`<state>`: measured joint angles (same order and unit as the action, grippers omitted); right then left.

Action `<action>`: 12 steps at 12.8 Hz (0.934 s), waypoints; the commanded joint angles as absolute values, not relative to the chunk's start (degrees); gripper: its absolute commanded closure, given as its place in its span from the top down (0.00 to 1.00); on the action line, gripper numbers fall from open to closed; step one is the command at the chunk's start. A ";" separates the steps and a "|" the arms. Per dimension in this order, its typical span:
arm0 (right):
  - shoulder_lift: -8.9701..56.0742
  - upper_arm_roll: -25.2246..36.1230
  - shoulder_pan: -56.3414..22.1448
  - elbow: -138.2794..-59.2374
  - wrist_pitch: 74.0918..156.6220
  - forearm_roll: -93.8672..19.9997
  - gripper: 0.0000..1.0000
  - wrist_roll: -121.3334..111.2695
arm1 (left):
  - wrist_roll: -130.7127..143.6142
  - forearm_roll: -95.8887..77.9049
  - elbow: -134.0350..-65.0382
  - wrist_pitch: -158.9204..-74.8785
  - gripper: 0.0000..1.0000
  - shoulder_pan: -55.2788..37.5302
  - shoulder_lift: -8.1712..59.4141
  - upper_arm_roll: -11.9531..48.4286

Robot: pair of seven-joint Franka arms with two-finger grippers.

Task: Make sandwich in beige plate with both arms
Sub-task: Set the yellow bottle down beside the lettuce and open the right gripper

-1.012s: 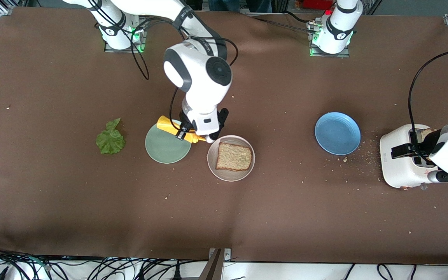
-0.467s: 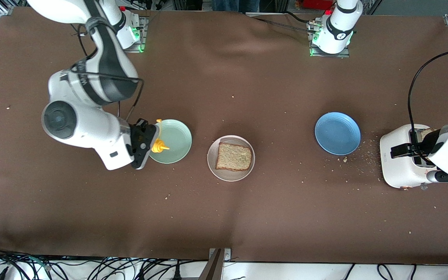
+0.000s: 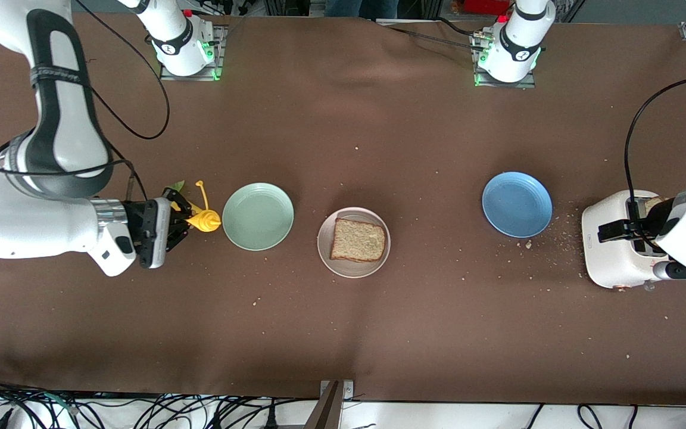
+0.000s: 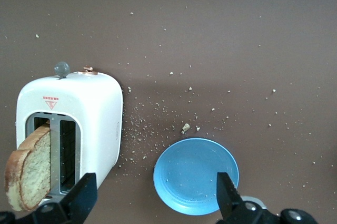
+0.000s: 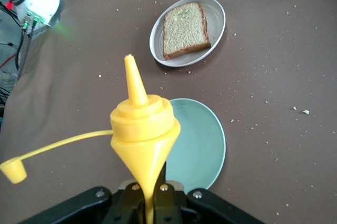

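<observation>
The beige plate (image 3: 325, 257) sits mid-table with one slice of bread (image 3: 358, 239) on it; the right wrist view shows the same plate (image 5: 217, 19) and slice (image 5: 184, 29). My right gripper (image 3: 180, 226) is shut on a yellow squeeze bottle (image 3: 205, 221), held high beside the mint-green plate (image 3: 258, 215), its cap dangling on a strap. Only a tip of a lettuce leaf (image 3: 175, 186) shows past that gripper. My left gripper (image 3: 632, 229) hangs open over the white toaster (image 3: 614, 262), where a second slice (image 4: 29, 171) stands in a slot.
A blue plate (image 3: 517, 204) lies between the beige plate and the toaster, with crumbs scattered around it. The right arm's forearm stretches high over the table at its own end.
The right arm has swung from beside the beige plate, across the green plate, toward its own end of the table with the yellow bottle. It now covers the lettuce. The left arm has not moved.
</observation>
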<state>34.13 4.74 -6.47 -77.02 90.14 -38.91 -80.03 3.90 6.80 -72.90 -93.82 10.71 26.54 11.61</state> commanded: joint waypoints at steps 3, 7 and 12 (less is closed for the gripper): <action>36.64 3.52 2.10 -86.12 87.38 -52.27 0.00 -107.00 | 2.55 4.31 -74.27 -93.52 1.00 11.16 25.58 11.60; 43.93 3.43 5.00 -87.54 82.02 -59.49 0.00 -124.15 | 2.46 4.22 -74.27 -93.52 1.00 11.16 25.58 11.69; 48.87 3.43 7.38 -87.54 80.33 -59.50 0.08 -135.17 | 2.55 4.22 -74.18 -93.52 1.00 11.16 25.75 11.69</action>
